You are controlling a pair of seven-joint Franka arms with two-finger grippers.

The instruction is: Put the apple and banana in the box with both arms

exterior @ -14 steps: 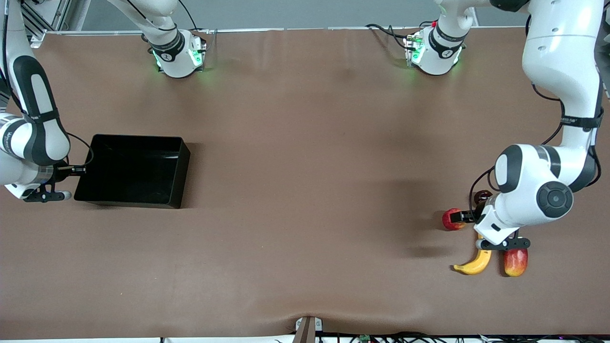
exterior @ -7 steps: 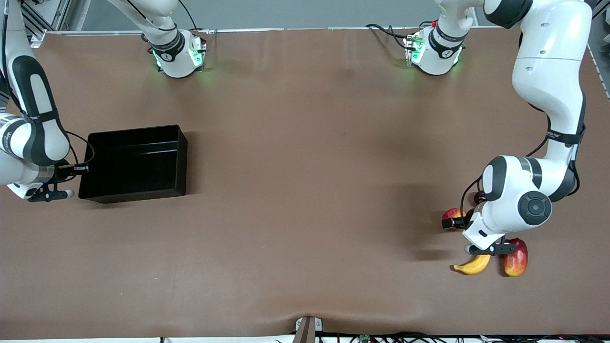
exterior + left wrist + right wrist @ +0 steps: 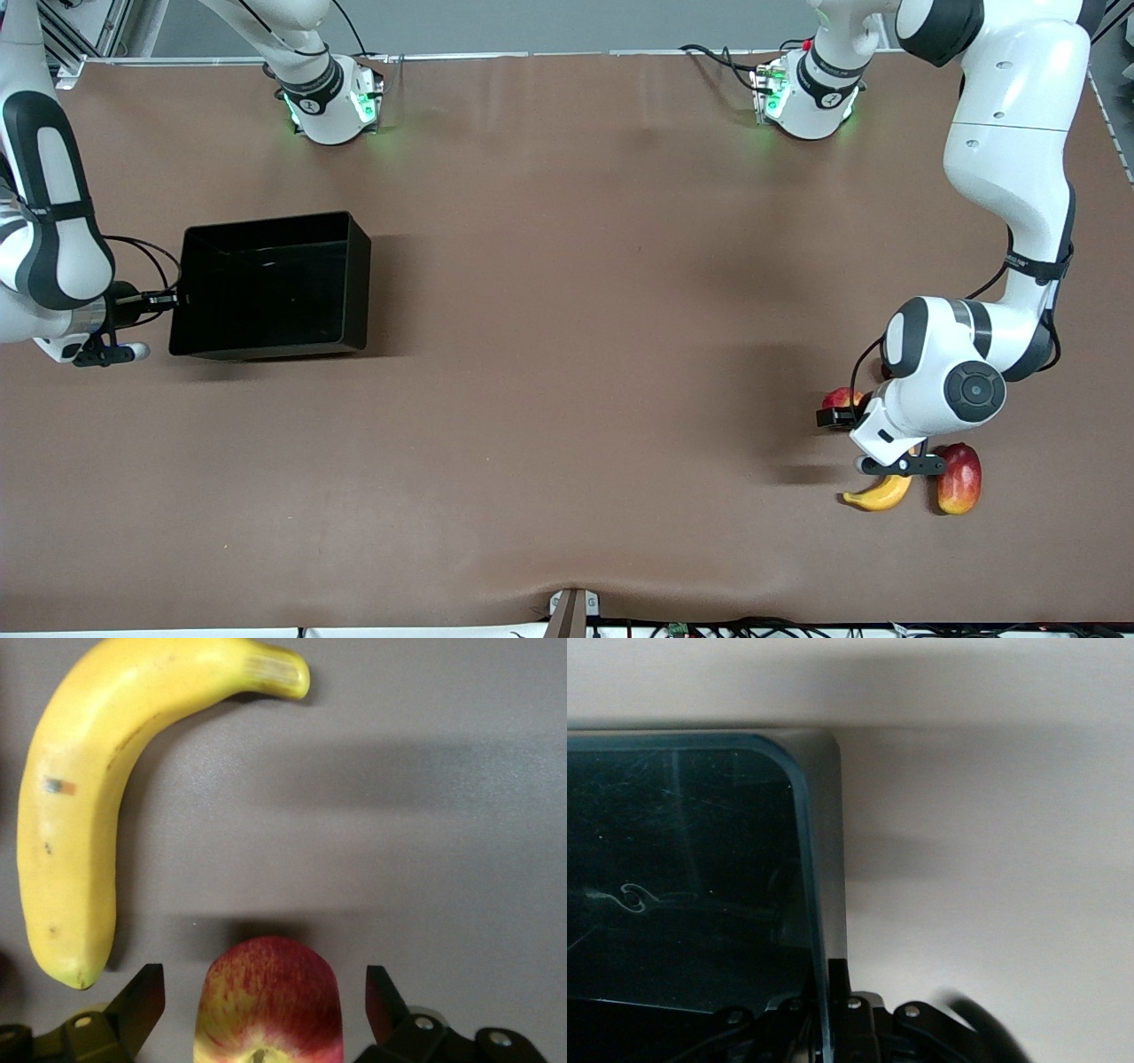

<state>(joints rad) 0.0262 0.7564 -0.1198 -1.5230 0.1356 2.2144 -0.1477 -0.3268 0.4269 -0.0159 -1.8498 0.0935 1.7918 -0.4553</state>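
The black box (image 3: pixel 270 283) lies toward the right arm's end of the table. My right gripper (image 3: pixel 173 299) is shut on the box's end wall. In the right wrist view that wall (image 3: pixel 819 859) runs between my right gripper's (image 3: pixel 833 997) fingers. The apple (image 3: pixel 840 397) lies toward the left arm's end. My left gripper (image 3: pixel 837 415) is open and low around it. In the left wrist view the apple (image 3: pixel 270 1001) sits between the spread fingers (image 3: pixel 142 1001) of my left gripper (image 3: pixel 266 1010), with gaps on both sides. The banana (image 3: pixel 877 494) lies nearer the camera and also shows in the left wrist view (image 3: pixel 80 815).
A red-and-yellow mango (image 3: pixel 959 478) lies beside the banana, under the left arm's wrist. The left arm's wrist hangs over the fruit group. The wide brown tabletop (image 3: pixel 576 354) stretches between the box and the fruits.
My right gripper has drawn the box farther from the camera and a little toward the table's middle. My left arm has shifted over the fruits, its gripper closing in on the apple.
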